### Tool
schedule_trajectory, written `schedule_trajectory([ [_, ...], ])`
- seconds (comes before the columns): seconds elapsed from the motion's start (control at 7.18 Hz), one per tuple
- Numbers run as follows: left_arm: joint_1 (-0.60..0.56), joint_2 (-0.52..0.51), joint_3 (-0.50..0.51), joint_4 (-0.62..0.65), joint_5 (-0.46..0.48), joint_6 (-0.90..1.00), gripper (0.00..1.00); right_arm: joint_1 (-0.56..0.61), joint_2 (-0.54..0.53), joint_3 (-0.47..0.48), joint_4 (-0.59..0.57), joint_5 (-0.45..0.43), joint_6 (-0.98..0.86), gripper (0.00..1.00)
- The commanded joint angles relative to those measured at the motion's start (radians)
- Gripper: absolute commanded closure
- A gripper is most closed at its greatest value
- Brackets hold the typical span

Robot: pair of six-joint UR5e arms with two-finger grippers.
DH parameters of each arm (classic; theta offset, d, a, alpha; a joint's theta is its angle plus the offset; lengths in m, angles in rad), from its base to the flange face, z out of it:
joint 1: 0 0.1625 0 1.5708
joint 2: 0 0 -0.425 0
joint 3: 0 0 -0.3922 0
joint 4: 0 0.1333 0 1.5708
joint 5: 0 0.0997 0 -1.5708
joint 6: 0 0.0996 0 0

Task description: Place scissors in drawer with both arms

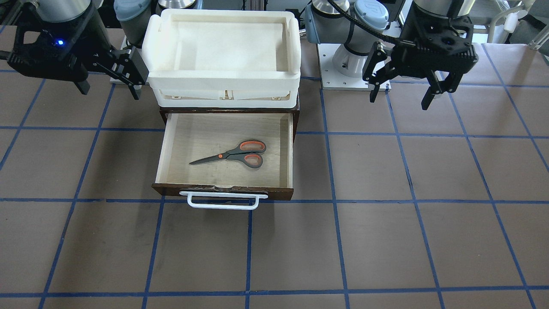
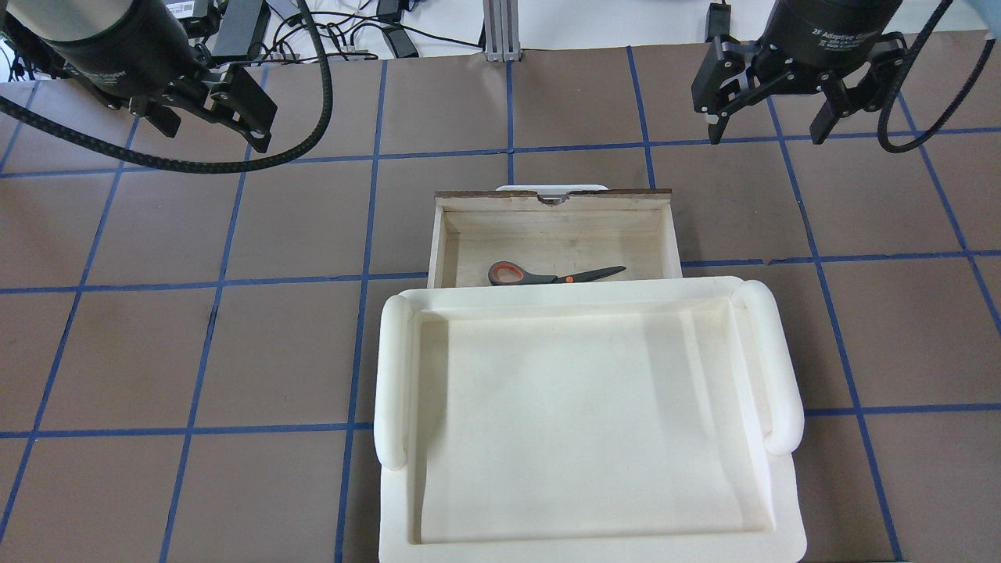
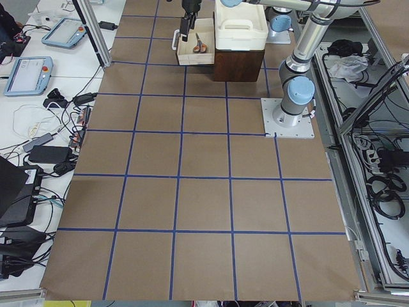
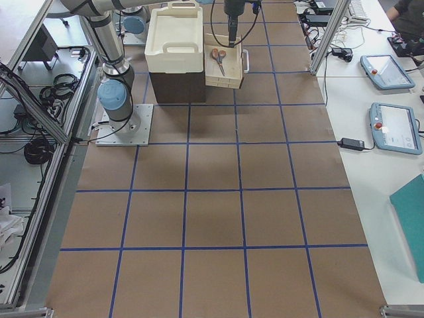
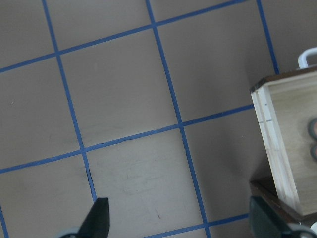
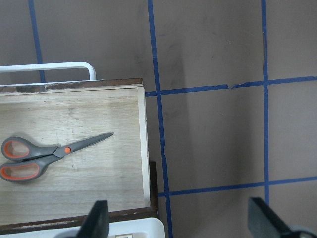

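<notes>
The scissors (image 1: pixel 233 155) lie flat on the pale floor of the open drawer (image 1: pixel 223 189), blades closed. They also show in the overhead view (image 2: pixel 547 276) and the right wrist view (image 6: pixel 49 156). The drawer is pulled out, with its white bar handle (image 1: pixel 223 201) at the front. My left gripper (image 2: pixel 207 129) is open and empty, high above the table and off to the drawer's side. My right gripper (image 2: pixel 766 133) is open and empty above the table on the other side. Neither gripper touches anything. In the left wrist view only a corner of the drawer (image 5: pixel 277 148) shows.
A cream-white plastic bin (image 2: pixel 586 422) sits on top of the dark brown cabinet, over the back of the drawer. The brown table has a blue tape grid. The arm bases (image 1: pixel 351 64) stand behind the cabinet.
</notes>
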Motion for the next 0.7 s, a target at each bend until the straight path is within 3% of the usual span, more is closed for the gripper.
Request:
schedule_trajectory([
  [0.0,0.006,0.008,-0.020,0.042,0.002,-0.053,0.00,0.007,-0.014,-0.017,0.017,0.026,0.050,0.00],
  [0.56,0.001,0.008,-0.020,0.042,-0.008,-0.055,0.00,-0.001,-0.019,-0.005,0.029,0.033,0.049,0.00],
])
